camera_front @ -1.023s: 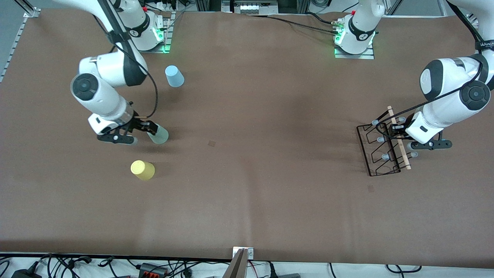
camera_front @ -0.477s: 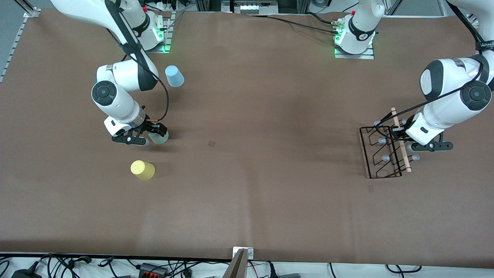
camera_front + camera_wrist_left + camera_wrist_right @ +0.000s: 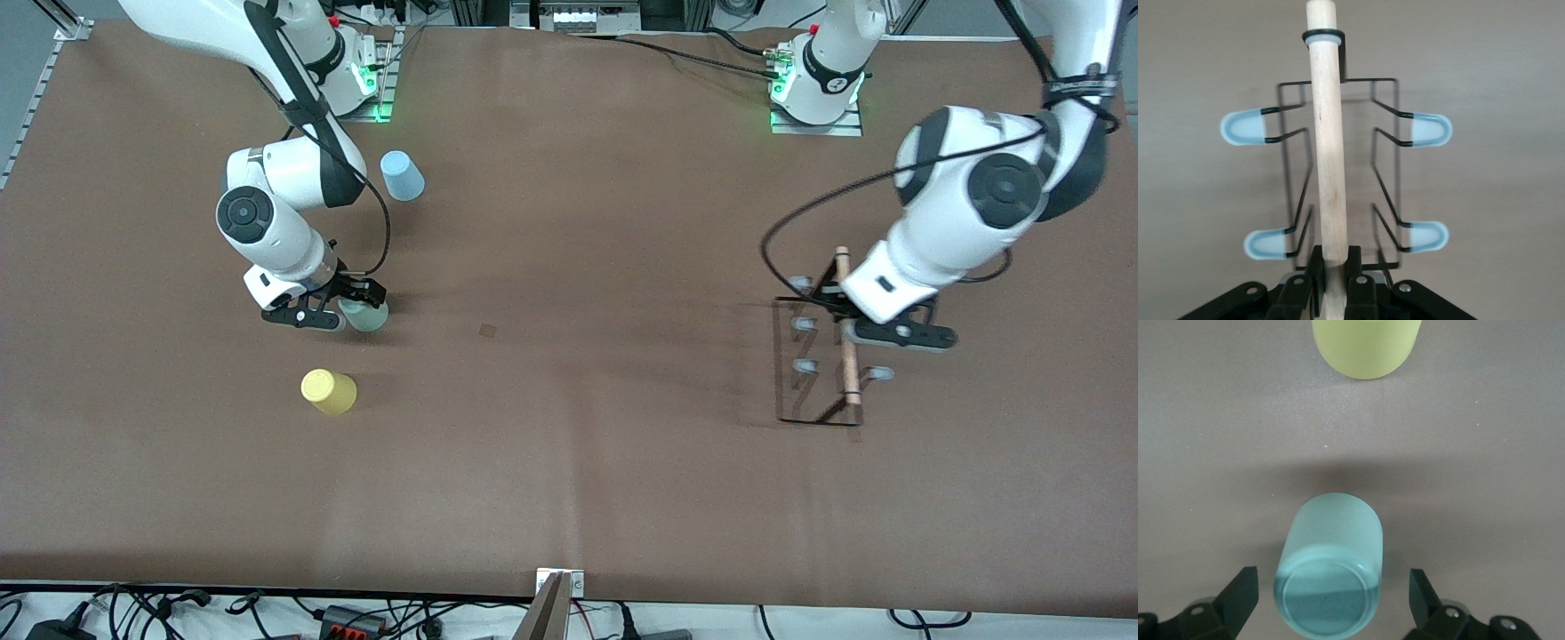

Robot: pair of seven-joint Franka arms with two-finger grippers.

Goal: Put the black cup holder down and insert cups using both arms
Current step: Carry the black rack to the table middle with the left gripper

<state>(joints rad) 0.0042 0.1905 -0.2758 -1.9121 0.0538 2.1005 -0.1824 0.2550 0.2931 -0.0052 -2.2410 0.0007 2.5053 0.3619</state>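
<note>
Left end effector [image 3: 845, 316] clamped on wooden rod of black cup holder [image 3: 822, 356], right of frame, lifting step. Right end effector [image 3: 342, 307] apart around mint cup [image 3: 364, 315], left of frame. Next: set holder upright, close on cup.

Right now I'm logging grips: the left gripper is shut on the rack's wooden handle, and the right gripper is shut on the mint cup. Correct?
Not quite. The right gripper is open: the right wrist view shows its fingers apart on either side of the mint cup, not touching it. The left gripper is indeed shut on the rack's wooden handle.
</note>
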